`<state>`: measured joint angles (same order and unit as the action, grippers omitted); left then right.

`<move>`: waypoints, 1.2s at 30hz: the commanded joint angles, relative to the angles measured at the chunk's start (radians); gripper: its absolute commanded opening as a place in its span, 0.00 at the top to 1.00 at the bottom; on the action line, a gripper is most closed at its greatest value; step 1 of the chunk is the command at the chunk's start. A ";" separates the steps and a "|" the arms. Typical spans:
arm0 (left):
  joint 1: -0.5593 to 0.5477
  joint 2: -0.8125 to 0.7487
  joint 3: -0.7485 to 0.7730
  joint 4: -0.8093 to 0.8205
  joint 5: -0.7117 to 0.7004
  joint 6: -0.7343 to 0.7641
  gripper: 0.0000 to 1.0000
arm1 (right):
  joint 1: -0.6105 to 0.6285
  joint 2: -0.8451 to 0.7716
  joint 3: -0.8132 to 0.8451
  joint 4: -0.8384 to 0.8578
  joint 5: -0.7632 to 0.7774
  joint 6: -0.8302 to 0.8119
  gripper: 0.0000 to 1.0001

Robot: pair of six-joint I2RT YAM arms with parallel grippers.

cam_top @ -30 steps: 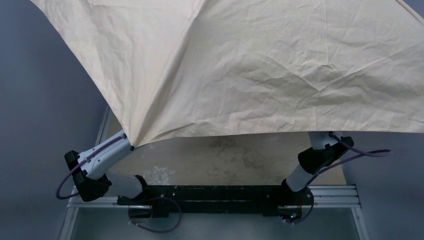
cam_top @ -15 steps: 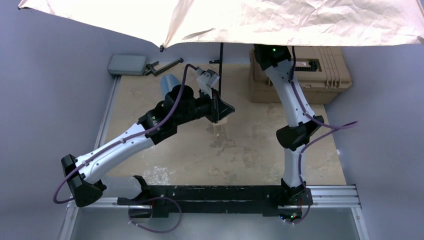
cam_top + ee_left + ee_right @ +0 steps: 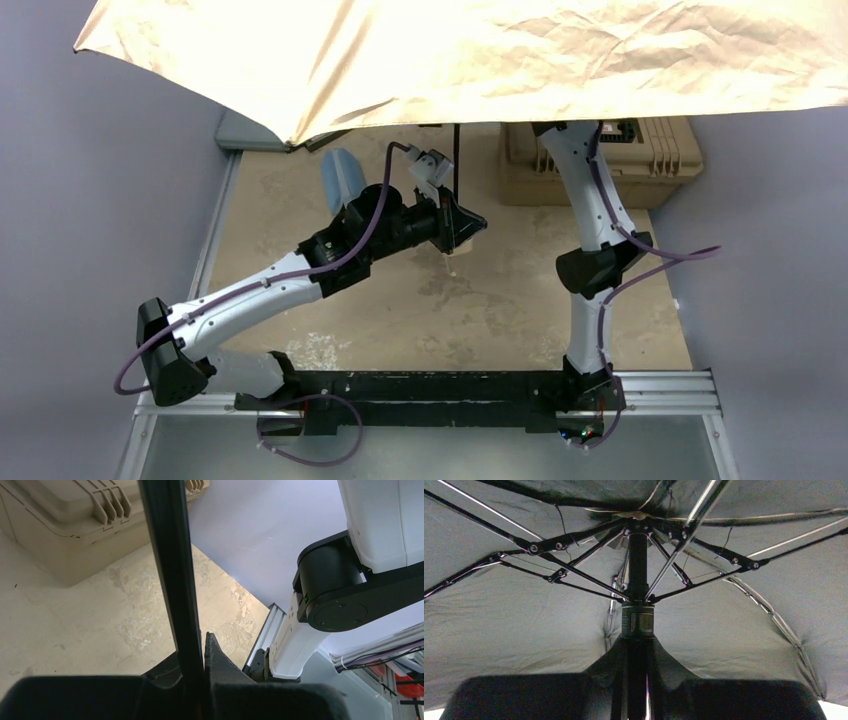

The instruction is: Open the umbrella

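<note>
The umbrella [image 3: 520,50] is spread, its beige canopy filling the top of the overhead view. Its thin black shaft [image 3: 457,160] drops from under the canopy to my left gripper [image 3: 458,226], which is shut on the shaft's lower end, with a pale bit of handle [image 3: 452,250] below it. In the left wrist view the shaft [image 3: 172,570] runs between the shut fingers of the left gripper [image 3: 197,652]. My right gripper [image 3: 639,652] is shut on the shaft just under the runner [image 3: 638,621], beneath the ribs and dark underside [image 3: 524,620]. The canopy hides it from above.
A tan toolbox [image 3: 650,155] stands at the back right, partly under the canopy, also seen as the toolbox [image 3: 55,520]. A blue pouch [image 3: 340,175] lies behind my left arm. A grey case [image 3: 240,135] peeks out at the back left. The right arm's elbow [image 3: 598,268] stands mid-right.
A second ago the canopy covered most of the overhead view; it swung away to the far edge, then dipped slightly. My left gripper closed on the shaft and shifted a little right.
</note>
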<state>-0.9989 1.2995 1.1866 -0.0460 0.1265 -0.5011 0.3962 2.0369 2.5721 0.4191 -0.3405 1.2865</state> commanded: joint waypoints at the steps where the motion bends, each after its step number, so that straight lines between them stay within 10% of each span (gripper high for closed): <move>1: -0.126 0.073 -0.116 -0.538 0.177 0.066 1.00 | -0.133 -0.111 0.030 0.233 0.444 -0.009 1.00; 9: -0.116 0.116 0.034 -0.617 0.091 0.069 0.93 | -0.133 -0.233 -0.198 0.295 0.273 -0.038 1.00; 22: -0.009 0.051 0.152 -0.612 0.054 0.047 0.02 | -0.133 -0.376 -0.516 0.340 0.093 -0.143 1.00; 36: 0.080 -0.075 0.306 -0.679 -0.116 0.045 0.00 | -0.133 -0.368 -0.542 0.208 0.030 -0.366 1.00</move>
<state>-0.9249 1.3060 1.4372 -0.6556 0.0849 -0.4698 0.2775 1.6787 1.9511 0.5949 -0.3462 1.0618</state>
